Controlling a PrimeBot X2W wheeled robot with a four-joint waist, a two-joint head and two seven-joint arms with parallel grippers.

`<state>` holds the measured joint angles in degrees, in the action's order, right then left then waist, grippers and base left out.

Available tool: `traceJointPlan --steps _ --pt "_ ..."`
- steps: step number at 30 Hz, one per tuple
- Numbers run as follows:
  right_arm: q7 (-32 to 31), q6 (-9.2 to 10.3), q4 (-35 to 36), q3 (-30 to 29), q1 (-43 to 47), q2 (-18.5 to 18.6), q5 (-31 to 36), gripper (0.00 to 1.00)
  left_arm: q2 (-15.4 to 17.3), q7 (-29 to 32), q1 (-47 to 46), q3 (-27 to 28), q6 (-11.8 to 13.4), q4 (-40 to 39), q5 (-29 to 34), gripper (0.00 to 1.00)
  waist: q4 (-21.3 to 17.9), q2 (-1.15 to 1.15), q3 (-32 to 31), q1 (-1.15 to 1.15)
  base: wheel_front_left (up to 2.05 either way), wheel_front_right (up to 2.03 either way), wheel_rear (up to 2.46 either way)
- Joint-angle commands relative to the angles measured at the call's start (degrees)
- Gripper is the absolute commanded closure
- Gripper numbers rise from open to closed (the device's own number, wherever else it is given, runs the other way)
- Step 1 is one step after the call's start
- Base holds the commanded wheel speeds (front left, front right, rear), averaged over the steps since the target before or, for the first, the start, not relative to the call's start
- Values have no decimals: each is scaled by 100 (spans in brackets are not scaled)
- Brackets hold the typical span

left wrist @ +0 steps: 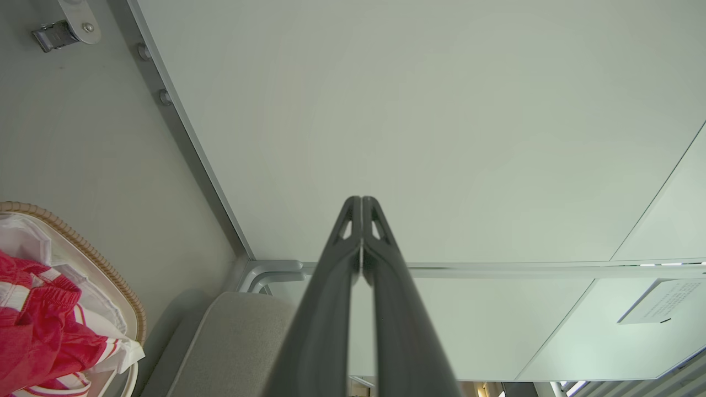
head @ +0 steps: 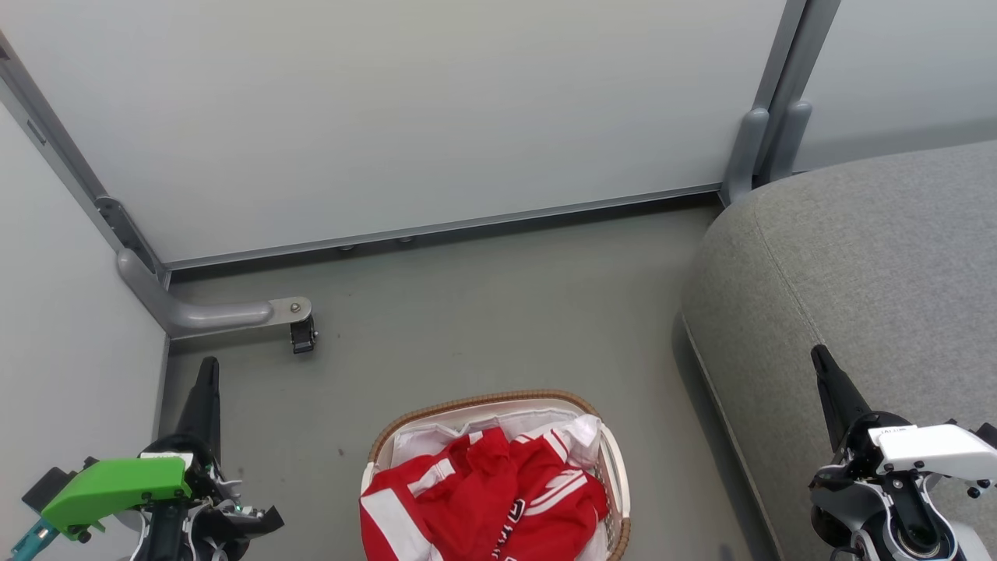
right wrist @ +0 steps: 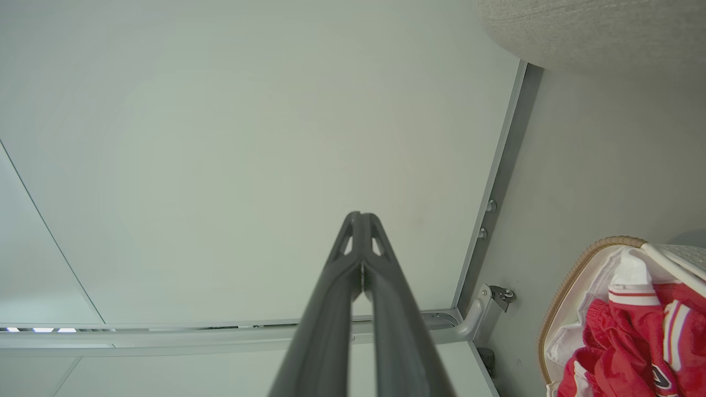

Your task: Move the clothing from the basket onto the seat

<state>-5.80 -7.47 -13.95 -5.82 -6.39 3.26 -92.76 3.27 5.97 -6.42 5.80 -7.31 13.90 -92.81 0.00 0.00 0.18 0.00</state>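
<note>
Red clothing [head: 483,499] with white stripes lies heaped in the oval basket [head: 491,399] with a brown woven rim, at the bottom middle of the head view. The grey seat [head: 872,265] fills the right side. My left gripper [head: 209,366] points up at the lower left, left of the basket, shut and holding nothing. My right gripper [head: 819,355] stands over the seat's front part at the lower right, shut and holding nothing. In the left wrist view the shut left gripper [left wrist: 362,199] has the clothing [left wrist: 33,325] and basket [left wrist: 99,264] to its lower left; in the right wrist view the shut right gripper [right wrist: 360,215] has the clothing [right wrist: 623,353] and basket [right wrist: 573,264] to its lower right.
White partition panels [head: 436,117] with grey frames close off the back and the left. A grey panel foot [head: 226,313] with a small black caster [head: 302,336] juts onto the grey floor [head: 498,312] behind the left gripper. Floor lies between basket and seat.
</note>
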Motion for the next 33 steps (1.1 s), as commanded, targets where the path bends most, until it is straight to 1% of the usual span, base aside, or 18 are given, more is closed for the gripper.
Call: traceJointPlan --steps 1,33 --pt "-23 -4 4 -20 70 9 21 100 9 10 64 28 -33 1 20 100 0 0 0 0 0 0 0" --pt "-40 -4 2 -45 66 -8 45 100 -12 38 60 53 -33 4 46 100 0 0 0 0 0 0 0"
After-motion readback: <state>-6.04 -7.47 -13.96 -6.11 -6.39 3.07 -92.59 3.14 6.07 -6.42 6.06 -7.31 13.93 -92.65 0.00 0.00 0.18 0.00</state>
